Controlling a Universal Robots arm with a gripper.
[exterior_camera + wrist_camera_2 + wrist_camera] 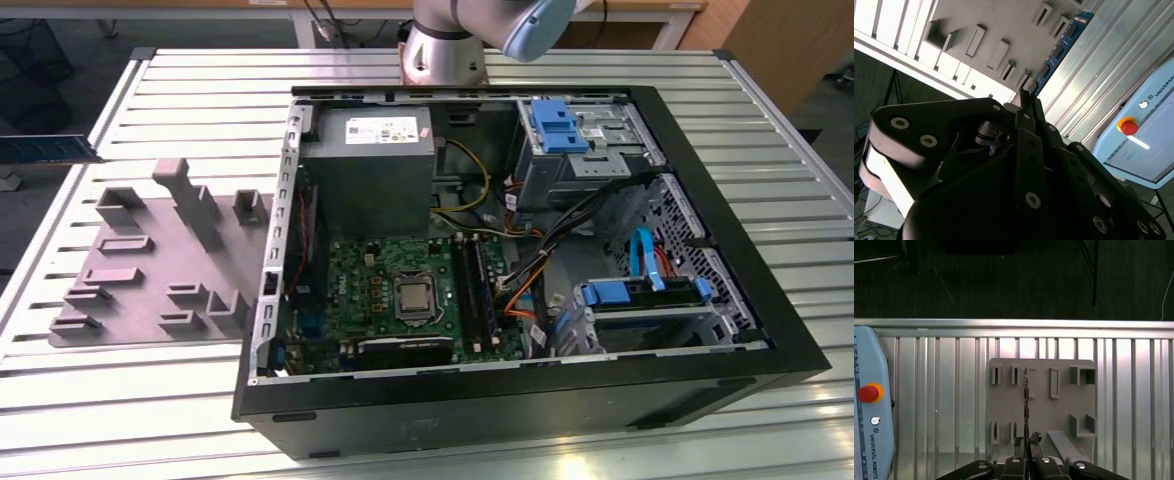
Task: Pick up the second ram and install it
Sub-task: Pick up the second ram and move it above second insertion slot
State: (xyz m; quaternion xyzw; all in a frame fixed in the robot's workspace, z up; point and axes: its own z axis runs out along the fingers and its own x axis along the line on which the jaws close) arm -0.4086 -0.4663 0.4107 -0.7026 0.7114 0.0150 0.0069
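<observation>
Though edge-on, mere dark line in first wrist view, ram (1025, 400) sits clamped near its middle between black jaws of gripper (1025, 444), above matte grey plate (1041, 412) with rectangular pockets. Second wrist view shows ram (1058, 50) flat-on: blue-green board, black chips in row. Exterior view: ram (51, 148) in air by ribbed aluminium worktop (160, 90) edge, exterior view's left; open black computer case (534, 400) mid-worktop.
</observation>
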